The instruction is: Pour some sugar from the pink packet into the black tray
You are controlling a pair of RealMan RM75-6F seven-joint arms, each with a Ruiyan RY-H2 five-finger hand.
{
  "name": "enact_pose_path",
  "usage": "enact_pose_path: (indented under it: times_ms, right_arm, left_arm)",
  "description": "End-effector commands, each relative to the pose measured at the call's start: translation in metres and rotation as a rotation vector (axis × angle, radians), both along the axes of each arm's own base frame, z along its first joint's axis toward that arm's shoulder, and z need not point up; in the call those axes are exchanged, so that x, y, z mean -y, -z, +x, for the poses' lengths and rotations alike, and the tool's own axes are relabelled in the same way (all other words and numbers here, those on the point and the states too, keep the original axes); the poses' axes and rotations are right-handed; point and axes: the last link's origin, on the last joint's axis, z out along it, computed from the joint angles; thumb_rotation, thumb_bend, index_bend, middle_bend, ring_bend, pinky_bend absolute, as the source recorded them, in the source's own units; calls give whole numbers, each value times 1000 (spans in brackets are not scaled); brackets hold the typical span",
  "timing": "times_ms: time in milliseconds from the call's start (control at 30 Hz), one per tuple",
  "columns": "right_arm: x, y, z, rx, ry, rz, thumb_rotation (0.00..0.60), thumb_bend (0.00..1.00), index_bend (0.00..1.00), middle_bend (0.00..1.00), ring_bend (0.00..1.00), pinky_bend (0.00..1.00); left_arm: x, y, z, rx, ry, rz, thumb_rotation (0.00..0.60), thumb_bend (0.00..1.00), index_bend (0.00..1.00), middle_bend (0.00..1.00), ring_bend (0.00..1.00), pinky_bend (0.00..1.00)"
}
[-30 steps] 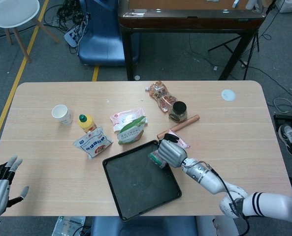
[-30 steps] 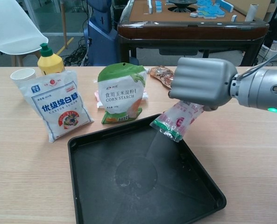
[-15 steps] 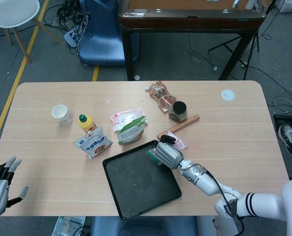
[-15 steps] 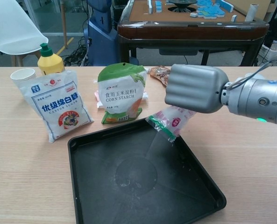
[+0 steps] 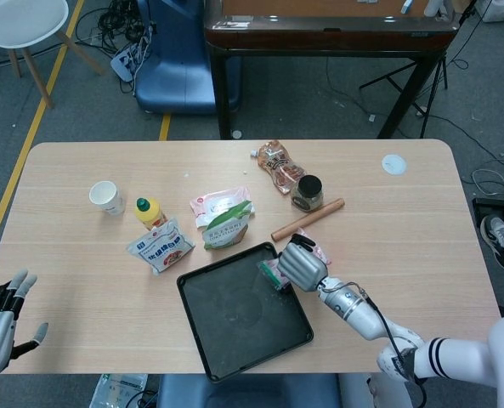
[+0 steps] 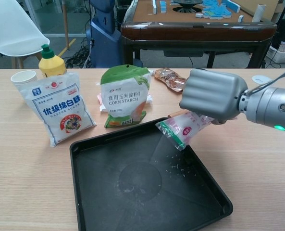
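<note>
Head overhead, far; chest low, near.

- A tray [image 6: 108,202] sits at the table's [image 5: 404,238] near edge, centre.
- A packet [image 6: 183,129], tilted down, hangs over the tray's right rim, held by the right hand [image 6: 213,94].
- Grains [image 6: 176,167] lie in the tray below the packet.
- Behind the tray stand a sugar bag [image 6: 58,108] at left and a corn starch pouch [image 6: 124,95] to its right.
- A bottle [image 6: 51,63] and a paper cup [image 6: 24,77] stand behind the sugar bag.
- The left hand [image 5: 1,319] hangs beside the table's near left corner.

Pink packet [image 6: 184,127] tilts mouth-down over the black tray [image 6: 108,202], white grains scattered inside.
</note>
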Motion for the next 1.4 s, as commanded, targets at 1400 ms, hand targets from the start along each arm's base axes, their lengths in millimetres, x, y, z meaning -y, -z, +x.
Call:
enact_pose_path:
  times_ms: [1400]
  right_arm:
    - [-21,-2,-144,1298,675,567,600,464,735,682,682,671]
  left_arm:
    - [-2,9,22,-28,24,-19,600,279,109,60,79,61]
